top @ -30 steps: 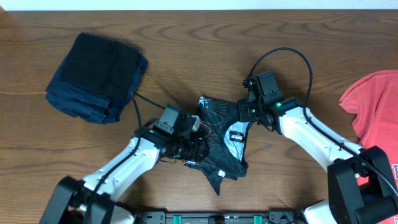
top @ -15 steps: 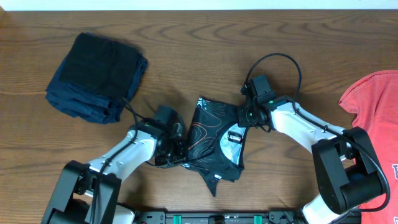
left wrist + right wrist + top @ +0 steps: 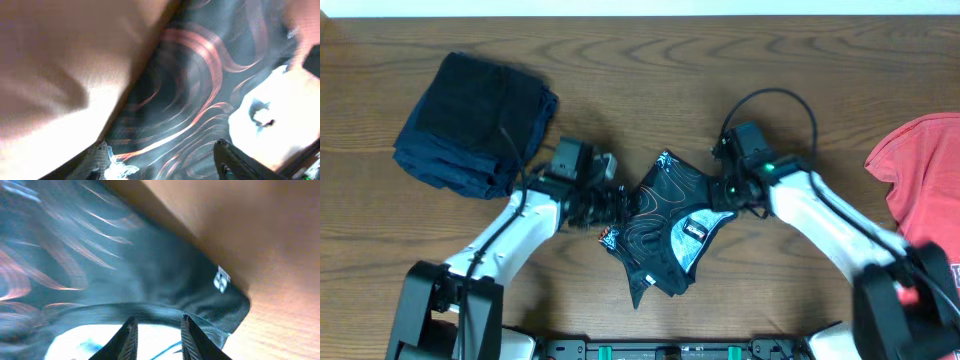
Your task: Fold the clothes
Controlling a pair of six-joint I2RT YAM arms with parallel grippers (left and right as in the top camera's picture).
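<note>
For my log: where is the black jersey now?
In the overhead view the jersey lies crumpled near the middle of the table, right of the folded dark pile and left of the red T-shirt.

My left arm (image 3: 515, 240) and right arm (image 3: 825, 215) are long white shells joined by chunky black motor housings, and a small green light (image 3: 766, 167) glows at the right wrist. A thin black cable (image 3: 770, 95) loops out by my black right hand (image 3: 728, 192). A second cable (image 3: 508, 150) trails behind my black left hand (image 3: 618, 205).
</note>
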